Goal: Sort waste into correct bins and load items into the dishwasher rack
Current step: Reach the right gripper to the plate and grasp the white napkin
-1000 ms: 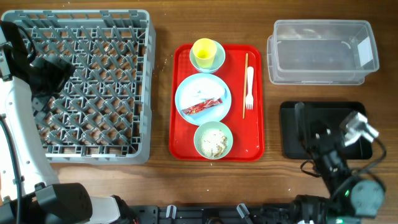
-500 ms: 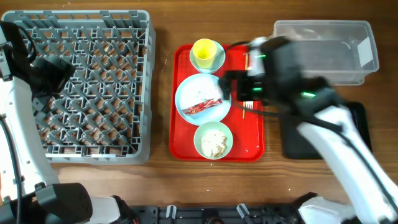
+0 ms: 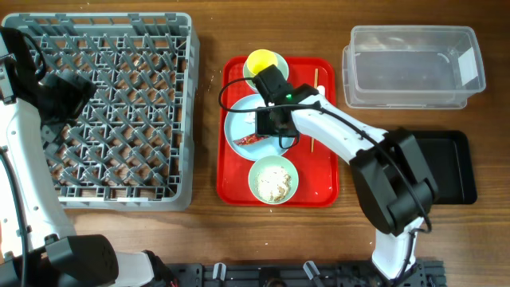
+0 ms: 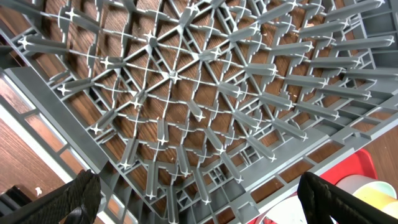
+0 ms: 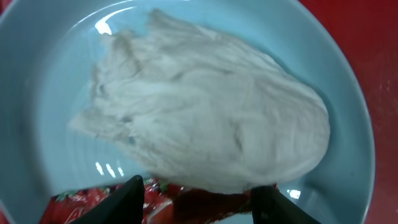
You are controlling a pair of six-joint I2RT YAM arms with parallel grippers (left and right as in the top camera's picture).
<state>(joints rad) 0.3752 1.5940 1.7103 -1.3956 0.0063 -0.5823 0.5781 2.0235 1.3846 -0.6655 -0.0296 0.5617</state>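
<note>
My right gripper is open and low over the round pale blue plate on the red tray. In the right wrist view its fingers straddle the red printed wrapper, which lies under a crumpled white scrap on the plate. The wrapper's end shows overhead. A bowl of beige rice-like food sits below the plate. The yellow cup sits in a second bowl above it. The wooden stick is partly hidden by the arm. My left gripper is open and empty above the grey dishwasher rack.
The dishwasher rack fills the left of the table. The flat red tray is in the middle. The clear tub stands at the back right and the black tray in front of it.
My right arm has swung from over the black tray leftward to the plate and come down over the wrapper. The left arm has not moved.
</note>
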